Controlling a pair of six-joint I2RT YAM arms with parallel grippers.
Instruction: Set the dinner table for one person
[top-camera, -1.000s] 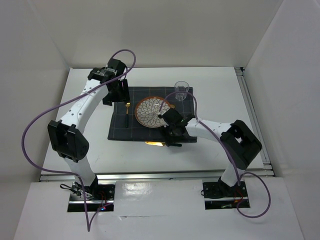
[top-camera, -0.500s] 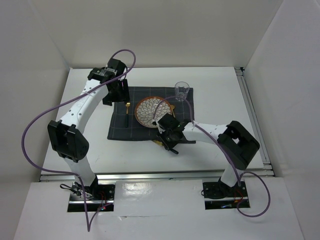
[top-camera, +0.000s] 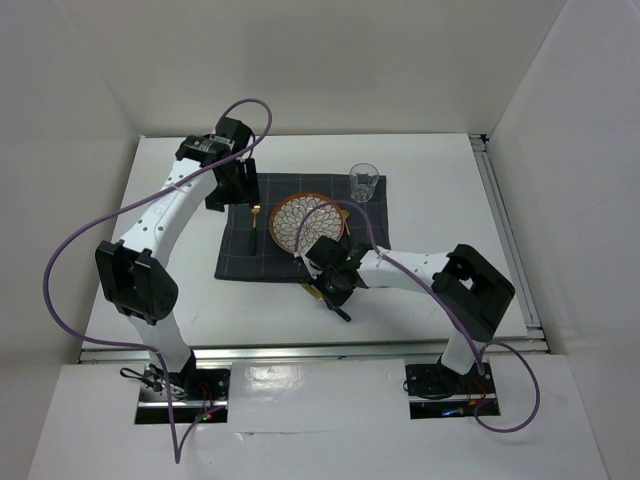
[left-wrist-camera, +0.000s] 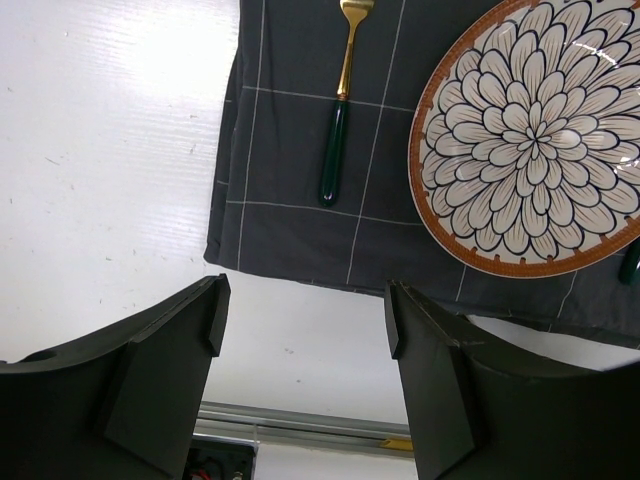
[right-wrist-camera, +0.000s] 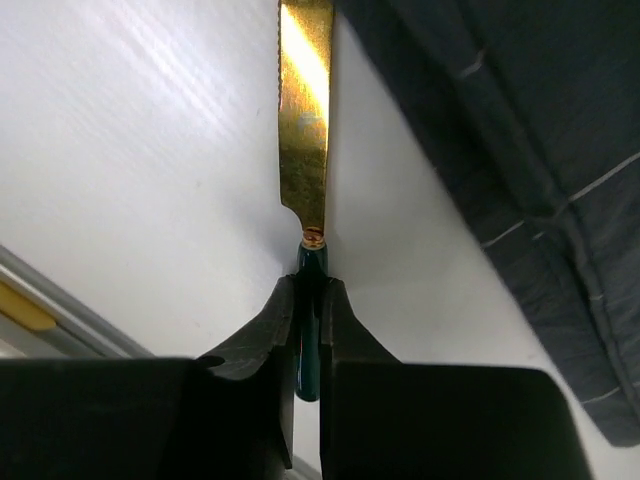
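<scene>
A dark placemat (top-camera: 240, 255) on the white counter (top-camera: 440, 200) already holds plate (top-camera: 305, 218), fork (top-camera: 254, 225) and glass (top-camera: 364, 182). Our right hand (right-wrist-camera: 308, 300) is clamped on the knife (right-wrist-camera: 303, 120) just off the mat's near edge. We judge the knife the last piece to place, and our left hand (left-wrist-camera: 305, 300) hangs wide open, empty.

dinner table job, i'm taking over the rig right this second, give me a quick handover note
Left gripper: open and empty, above the left edge of the placemat.
Right gripper: shut on the green handle of the knife, whose gold blade is over bare dinner table just off the placemat's near edge.
Done: plate on the placemat, fork on the mat left of it, glass at the mat's far right corner.
Left: probably carry the knife onto the mat right of the plate, then release.
</scene>
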